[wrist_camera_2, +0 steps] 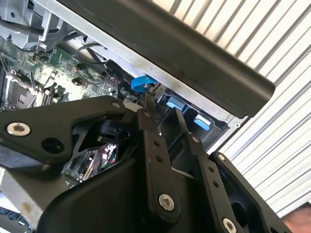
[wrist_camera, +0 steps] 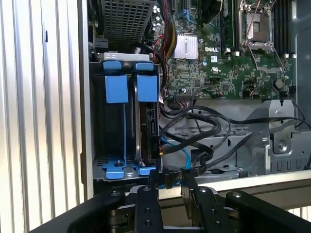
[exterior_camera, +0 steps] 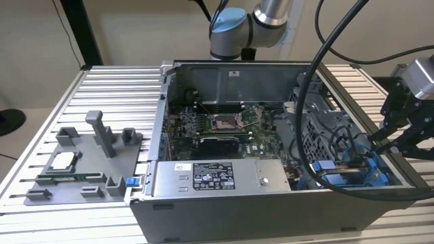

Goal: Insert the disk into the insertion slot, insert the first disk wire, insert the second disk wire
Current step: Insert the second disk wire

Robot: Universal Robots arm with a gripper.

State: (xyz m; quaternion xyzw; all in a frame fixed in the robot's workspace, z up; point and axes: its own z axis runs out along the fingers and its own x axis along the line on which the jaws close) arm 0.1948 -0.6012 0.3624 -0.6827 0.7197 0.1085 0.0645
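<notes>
The disk (wrist_camera: 148, 121) stands edge-on in the insertion slot (wrist_camera: 97, 145), held in its blue carrier with blue tabs (wrist_camera: 147, 86) at one end. Beside it is a second blue rail (wrist_camera: 116, 88) with bare bay behind it. My gripper (wrist_camera: 168, 182) is at the disk's connector end. Its black fingers (wrist_camera: 148, 187) sit on either side of a black wire connector (wrist_camera: 167, 175) that carries dark cables and a blue cable (wrist_camera: 187, 155). In the exterior view the gripper (exterior_camera: 385, 147) hangs over the slot (exterior_camera: 352, 170) at the case's corner on that view's right.
The open computer case (exterior_camera: 271, 203) lies on a slatted aluminium table (exterior_camera: 115, 91). Inside are a grey power supply with a sticker (exterior_camera: 210, 178) and the motherboard (exterior_camera: 217, 127). Loops of black cable (wrist_camera: 204, 131) crowd the bay. A grey fixture tray (exterior_camera: 81, 162) lies on the exterior view's left.
</notes>
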